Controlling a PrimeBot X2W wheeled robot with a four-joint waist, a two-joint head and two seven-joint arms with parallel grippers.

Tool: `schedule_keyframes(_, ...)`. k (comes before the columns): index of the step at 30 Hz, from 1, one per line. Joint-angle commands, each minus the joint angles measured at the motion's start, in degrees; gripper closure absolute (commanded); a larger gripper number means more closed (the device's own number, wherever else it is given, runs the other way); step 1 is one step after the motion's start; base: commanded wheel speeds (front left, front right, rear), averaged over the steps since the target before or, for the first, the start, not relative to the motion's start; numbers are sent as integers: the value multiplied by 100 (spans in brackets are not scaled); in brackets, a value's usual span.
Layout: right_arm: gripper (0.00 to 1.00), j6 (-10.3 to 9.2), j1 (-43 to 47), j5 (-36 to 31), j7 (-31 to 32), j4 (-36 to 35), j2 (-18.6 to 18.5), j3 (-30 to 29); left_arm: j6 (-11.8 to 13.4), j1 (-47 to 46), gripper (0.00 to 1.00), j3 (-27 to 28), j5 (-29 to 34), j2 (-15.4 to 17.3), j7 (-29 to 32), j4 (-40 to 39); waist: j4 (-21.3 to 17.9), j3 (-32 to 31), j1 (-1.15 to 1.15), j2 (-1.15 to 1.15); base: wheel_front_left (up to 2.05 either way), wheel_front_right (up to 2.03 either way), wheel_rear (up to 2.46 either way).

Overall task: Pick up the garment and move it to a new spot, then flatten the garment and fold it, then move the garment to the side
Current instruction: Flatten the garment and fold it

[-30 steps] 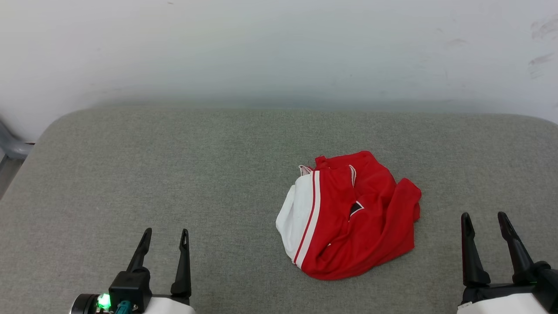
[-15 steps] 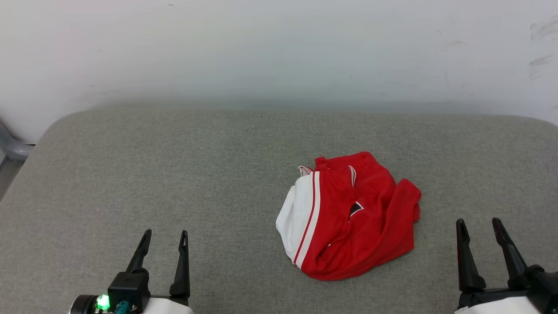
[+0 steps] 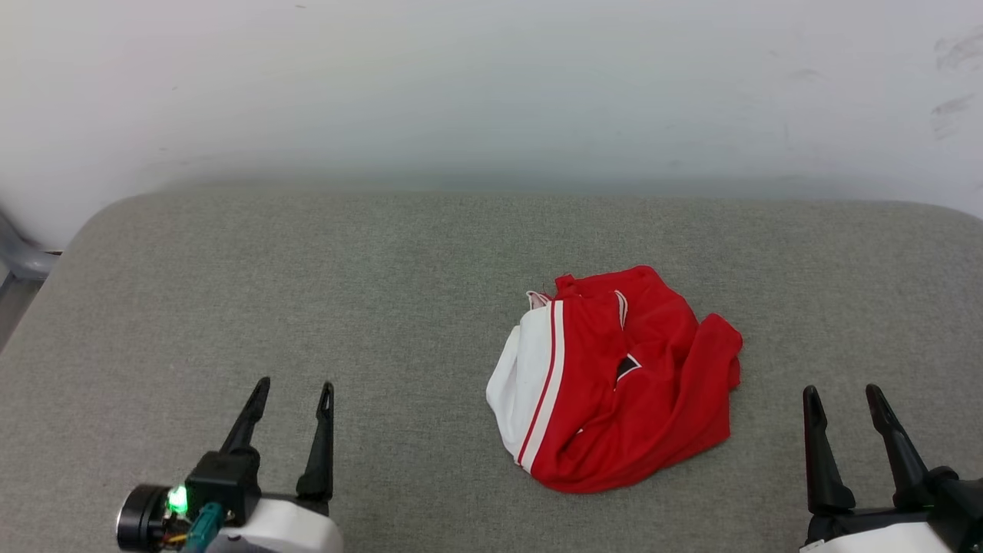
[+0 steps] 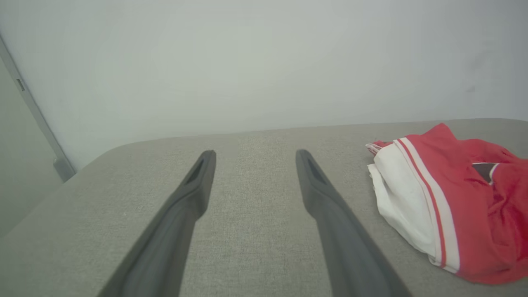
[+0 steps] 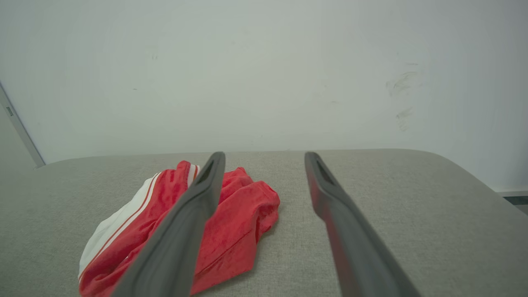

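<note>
Two released claws, nothing held: our left gripper (image 3: 296, 384) and right gripper (image 3: 841, 392) flank the garment (image 3: 614, 380). It lies crumpled forward-left of the right gripper, which we judge nearer.

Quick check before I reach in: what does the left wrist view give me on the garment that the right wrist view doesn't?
Left wrist, not right wrist: the left gripper, open, beside the garment, plus its black white-edged patch. Right wrist, not left wrist: the right gripper, open, one finger crossing the red cloth, and scuff marks on the wall. Both: the crumpled garment lying free on the grey cushion.
</note>
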Motion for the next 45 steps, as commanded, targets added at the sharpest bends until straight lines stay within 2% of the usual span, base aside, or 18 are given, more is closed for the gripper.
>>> schedule_keyframes(1, 0, -4, -34, 16, -12, -4, 8, 2, -57, -156, 0, 10, -13, 64, -15, 24, 5, 10, 0, 0, 0, 0, 0)
schedule_keyframes(8, 0, -4, -95, -20, -12, -51, 8, 34, -365, -1244, 0, -219, -223, 477, -15, 356, 0, 122, 0, 0, 0, 0, 0)
schedule_keyframes(14, 0, -4, -220, -33, -12, -86, 8, 62, -415, -2418, 0, -806, -595, 935, 199, 756, -109, 365, 0, 0, 0, 0, 0)
schedule_keyframes(21, 0, -4, -397, 2, -12, -128, 9, 55, -416, -3593, 0, -1960, -1591, 1447, 1221, 882, -304, 688, 0, 0, 0, 0, 0)
schedule_keyframes(30, 0, -4, -646, 70, -12, -117, 8, 48, -416, -4860, 0, -3637, -3284, 1916, 3304, 1075, -575, 1056, 0, 0, 0, 0, 0)
schedule_keyframes(36, 0, -4, -806, 122, -12, -120, 9, 50, -417, -5437, 0, -4671, -4038, 2158, 4455, 1267, -775, 1262, 0, 0, 0, 0, 0)
schedule_keyframes(41, 0, -4, -913, 148, -12, -135, 8, 50, -417, -5732, 0, -5448, -4402, 2333, 5023, 1477, -935, 1440, 0, 0, 0, 0, 0)
schedule_keyframes(45, 0, -4, -984, 178, -12, -147, 9, 55, -417, -5866, 0, -5907, -4551, 2430, 5101, 1698, -1054, 1598, 0, 0, 0, 0, 0)
